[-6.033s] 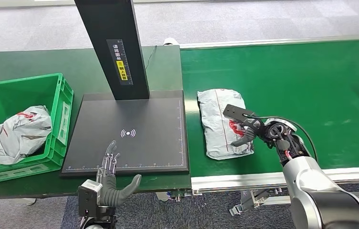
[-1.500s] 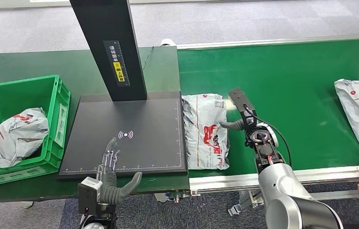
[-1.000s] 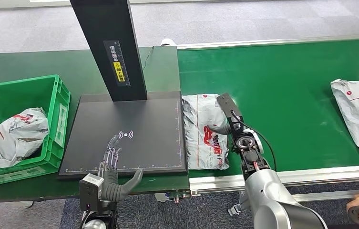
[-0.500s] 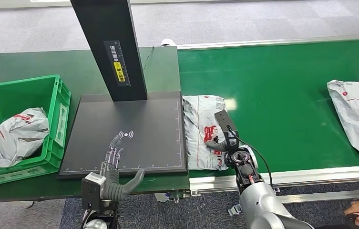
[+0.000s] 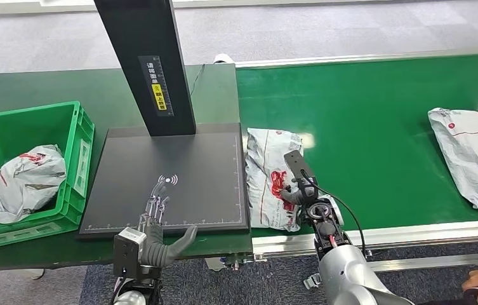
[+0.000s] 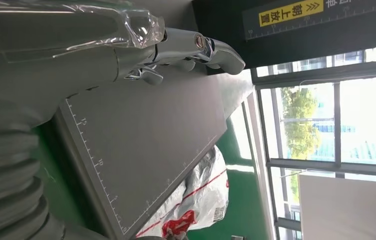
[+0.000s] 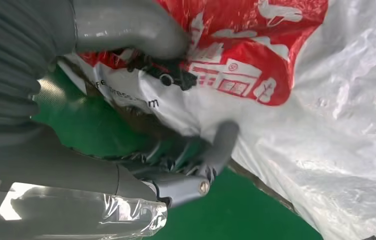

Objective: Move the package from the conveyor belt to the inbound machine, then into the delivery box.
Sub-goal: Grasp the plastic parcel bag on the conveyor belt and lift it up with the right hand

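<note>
Green conveyor belt point(image 5: 376, 114): right hand point(image 5: 296, 190) grips package point(image 5: 268, 175) at edge.

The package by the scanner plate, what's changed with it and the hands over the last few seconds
The package rode the belt up to the scanner plate's edge. The right hand moved left to its right edge and now grips it. Another package came in from the right. The left hand and bin stayed put.

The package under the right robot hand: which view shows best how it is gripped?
The right wrist view: the right robot hand has its thumb on top of the package and fingers under its edge. The head view shows the whole package; the left wrist view shows one end.
</note>
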Tool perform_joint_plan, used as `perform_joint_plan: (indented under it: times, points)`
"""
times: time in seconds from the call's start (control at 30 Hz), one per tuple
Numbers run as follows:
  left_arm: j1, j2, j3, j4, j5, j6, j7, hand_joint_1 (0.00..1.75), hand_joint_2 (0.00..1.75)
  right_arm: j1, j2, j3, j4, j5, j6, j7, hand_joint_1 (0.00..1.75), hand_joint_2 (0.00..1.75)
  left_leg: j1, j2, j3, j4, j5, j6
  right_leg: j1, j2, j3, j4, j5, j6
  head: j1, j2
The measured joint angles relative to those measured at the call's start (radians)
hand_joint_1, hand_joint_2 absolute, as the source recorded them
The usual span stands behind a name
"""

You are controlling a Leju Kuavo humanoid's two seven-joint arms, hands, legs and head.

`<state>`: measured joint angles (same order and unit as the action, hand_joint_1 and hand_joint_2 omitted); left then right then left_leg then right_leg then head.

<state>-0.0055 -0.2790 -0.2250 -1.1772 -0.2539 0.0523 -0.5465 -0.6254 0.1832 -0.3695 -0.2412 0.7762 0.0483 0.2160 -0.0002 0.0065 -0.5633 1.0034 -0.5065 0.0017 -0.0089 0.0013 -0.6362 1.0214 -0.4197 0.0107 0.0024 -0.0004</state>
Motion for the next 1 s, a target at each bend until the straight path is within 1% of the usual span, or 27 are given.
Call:
perform_joint_plan:
  times: [0.23,0.43,0.53,0.7,0.87,0.9,0.93,1.0]
  points:
    - [-0.005,0.000,-0.007,0.000,-0.002,-0.001,0.006,0.00,1.75,0.016,-0.002,0.000,0.000,0.024,0.025,0.030,1.75,1.75,0.001,0.000,0.001,0.000,-0.001,-0.001,0.002,0.000,0.001,0.000,-0.002,-0.002,0.000,0.000]
    - [-0.010,0.000,-0.008,0.000,-0.005,-0.002,0.007,0.00,1.75,0.022,-0.002,0.000,0.000,0.029,0.023,0.033,1.75,1.75,0.001,0.000,0.001,0.000,-0.002,-0.002,0.002,0.000,0.001,0.000,-0.003,-0.002,0.000,0.000]
    - [-0.010,0.000,-0.008,0.000,-0.005,-0.002,0.007,0.00,1.75,0.026,-0.001,-0.002,0.000,0.030,0.003,0.019,1.75,1.75,0.001,0.000,0.001,0.000,-0.002,-0.001,0.002,0.000,0.001,0.000,-0.003,-0.002,0.000,0.000]
    - [-0.008,0.000,-0.007,-0.001,-0.003,-0.001,0.008,0.00,1.75,0.036,0.005,-0.031,0.000,0.005,-0.067,-0.065,1.75,1.75,0.001,-0.001,0.000,0.000,-0.002,-0.001,0.002,-0.001,0.001,0.000,-0.003,-0.002,0.000,0.000]
    - [-0.007,0.000,-0.007,-0.002,-0.001,0.000,0.009,0.00,1.75,0.041,0.011,-0.051,0.000,-0.009,-0.084,-0.096,1.75,1.75,0.001,-0.001,0.000,0.000,-0.002,-0.001,0.002,-0.001,0.001,0.000,-0.003,-0.002,0.000,0.000]
    - [-0.006,0.000,-0.007,-0.002,-0.001,0.001,0.009,0.00,1.75,0.043,0.012,-0.058,0.000,-0.023,-0.097,-0.121,1.75,1.75,0.001,-0.001,-0.001,0.000,-0.002,-0.001,0.002,-0.001,0.001,0.000,-0.003,-0.002,0.000,0.000]
    - [-0.004,0.000,-0.007,-0.004,0.000,0.004,0.009,0.00,1.75,0.045,0.014,-0.069,0.000,-0.046,-0.116,-0.163,1.75,1.75,0.001,-0.001,-0.001,0.000,-0.002,-0.001,0.002,-0.001,0.001,0.000,-0.003,-0.001,0.000,0.000]
    - [0.005,0.000,-0.005,-0.010,0.000,0.010,0.008,0.00,1.75,0.051,0.021,-0.106,-0.001,-0.119,-0.160,-0.298,1.75,1.75,0.001,-0.002,-0.003,0.000,-0.002,-0.001,0.001,-0.001,0.000,0.001,-0.003,-0.001,0.000,0.000]
